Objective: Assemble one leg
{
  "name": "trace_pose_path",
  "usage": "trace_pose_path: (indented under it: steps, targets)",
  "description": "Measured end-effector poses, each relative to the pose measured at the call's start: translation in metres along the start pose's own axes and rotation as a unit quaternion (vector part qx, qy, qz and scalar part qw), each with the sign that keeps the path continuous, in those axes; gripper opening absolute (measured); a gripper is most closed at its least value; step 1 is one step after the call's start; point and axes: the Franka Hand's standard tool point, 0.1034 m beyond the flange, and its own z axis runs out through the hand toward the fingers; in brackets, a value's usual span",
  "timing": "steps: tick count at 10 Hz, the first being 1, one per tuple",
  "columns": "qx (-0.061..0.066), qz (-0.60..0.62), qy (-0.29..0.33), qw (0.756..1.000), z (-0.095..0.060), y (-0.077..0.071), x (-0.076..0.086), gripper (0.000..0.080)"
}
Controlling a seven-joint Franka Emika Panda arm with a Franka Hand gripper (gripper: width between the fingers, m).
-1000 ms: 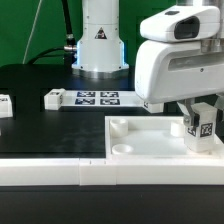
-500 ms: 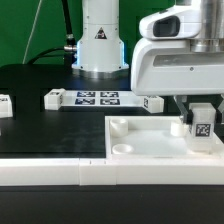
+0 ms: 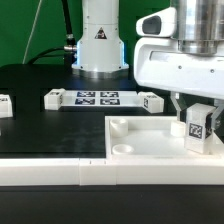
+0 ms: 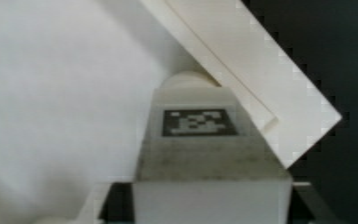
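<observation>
**A:** ok, exterior view first, what've we got?

**B:** The arm fills the exterior view's right side. The pincer (image 3: 197, 125) is down at the tabletop (image 3: 140, 145), closed on the leg (image 3: 197, 128). The leg is a small white post with a tag facing the camera, tilted a bit, its lower end at the tabletop near that view's right edge. Can't tell if it's seated in a socket or just touching.

**A:** Anything else on the bench (image 3: 50, 125)?

**B:** The marker board (image 3: 98, 98) lies flat in front of the robot base (image 3: 100, 45). There's a small white tagged block (image 3: 52, 98) just beside the board on the exterior view's left, another tagged piece (image 3: 152, 101) at the board's other end, and a third white bit (image 3: 5, 104) at the far left edge. One round socket (image 3: 118, 127) shows in the tabletop's near corner.

**A:** And the wrist view?

**B:** Super close up. The leg (image 4: 201, 135) runs up the middle with its tag clearly visible, held between the two fingers (image 4: 119, 200), so the pincer is clamped on it here too. The leg's far end meets the tabletop (image 4: 51, 90), by its angled edge, with the dark bench beyond.
</observation>
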Motion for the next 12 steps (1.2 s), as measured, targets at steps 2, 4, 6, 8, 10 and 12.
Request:
trace_pose_path:
  steps: [2, 4, 6, 8, 10, 12]
  targets:
    - [0.0, 0.079, -0.004, 0.997, 0.0002, 0.0014, 0.0006, 0.0292]
    - [0.0, 0.135, -0.008, 0.991, 0.0004, 0.0022, 0.0006, 0.0292]
    - [-0.001, 0.158, -0.01, 0.987, 0.0011, 0.0027, 0.0004, 0.0409]
    - [-0.001, 0.126, -0.011, 0.992, 0.0007, 0.0007, -0.0023, 0.0543]
    - [-0.001, 0.024, -0.011, 1.0, 0.0006, -0.0002, -0.0043, 0.0644]
    - [0.0, -0.089, -0.012, 0.996, 0.001, -0.0021, -0.0084, 0.0644]
